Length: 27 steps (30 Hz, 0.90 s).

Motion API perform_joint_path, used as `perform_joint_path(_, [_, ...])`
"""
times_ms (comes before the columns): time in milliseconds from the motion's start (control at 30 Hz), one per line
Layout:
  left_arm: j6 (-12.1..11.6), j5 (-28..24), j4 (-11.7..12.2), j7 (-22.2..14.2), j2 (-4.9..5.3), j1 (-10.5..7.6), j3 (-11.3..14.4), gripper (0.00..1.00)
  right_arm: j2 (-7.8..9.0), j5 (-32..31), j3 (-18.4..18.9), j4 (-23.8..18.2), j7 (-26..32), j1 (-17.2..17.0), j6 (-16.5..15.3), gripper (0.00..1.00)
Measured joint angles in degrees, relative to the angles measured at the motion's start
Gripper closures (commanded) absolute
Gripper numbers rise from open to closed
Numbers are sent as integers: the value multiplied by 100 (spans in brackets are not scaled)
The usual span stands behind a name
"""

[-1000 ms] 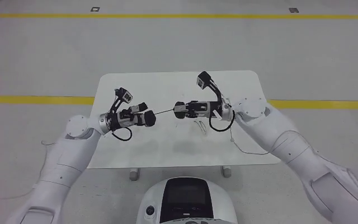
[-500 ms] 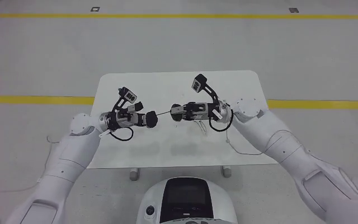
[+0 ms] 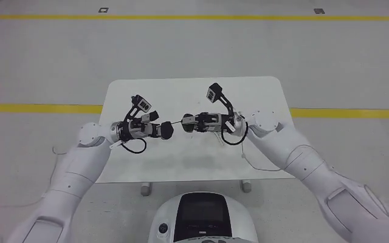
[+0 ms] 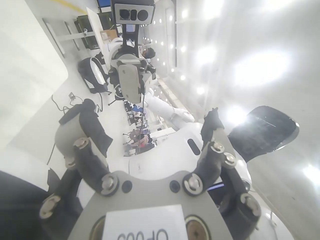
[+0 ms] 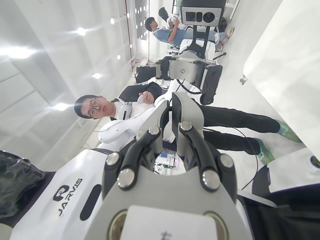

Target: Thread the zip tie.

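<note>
Closing in over the last second, the two arms stand nearer each other, and the right gripper [image 3: 185, 119] has slid toward 9 o'clock, bringing the zip tie [image 3: 176, 122] with it.

Above the middle of the white table [image 3: 261, 91], the left gripper [image 3: 161, 124] sits at 9 o'clock of the tie with its fingers [image 4: 85, 126] spread wide and nothing between the pads. The tie runs as a thin dark line across the short gap between the grippers, held clear of the tabletop, and its free end points into those spread fingers. Whether it touches them cannot be told. At 3 o'clock of the tie, the right gripper's fingers [image 5: 185, 111] are drawn almost together, apparently pinching the strap's other end. Which end is the head is too small to make out.

By its looks, the strap is very light, springy and slick. A long free length is likely to droop and waver, so a hold close behind the tip should give the steadiest aim. The head probably wants gripping by its flat sides, leaving the slot open. A light pinch may let it twist or slip.

Beyond the grippers, toward 12 o'clock, lies bare tabletop, then grey floor crossed by a yellow line [image 3: 48, 108].
</note>
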Motion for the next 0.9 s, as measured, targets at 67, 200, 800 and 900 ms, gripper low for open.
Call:
perform_joint_path(67, [-47,-53,-6,51,-21,-1,35,0,-59,-4,-38,24,-62,-14,36,100])
perform_joint_path(200, [-57,-67,-10,56,-23,1,39,0,-83,-32,-46,46,-97,-7,33,100])
perform_joint_path(800, [46,216,-246,495,-24,110,40,0,-136,-553,129,-287,-687,-253,321,100])
perform_joint_path(900, [48,217,-246,495,-24,110,40,0,-136,-551,127,-287,-687,-254,322,100])
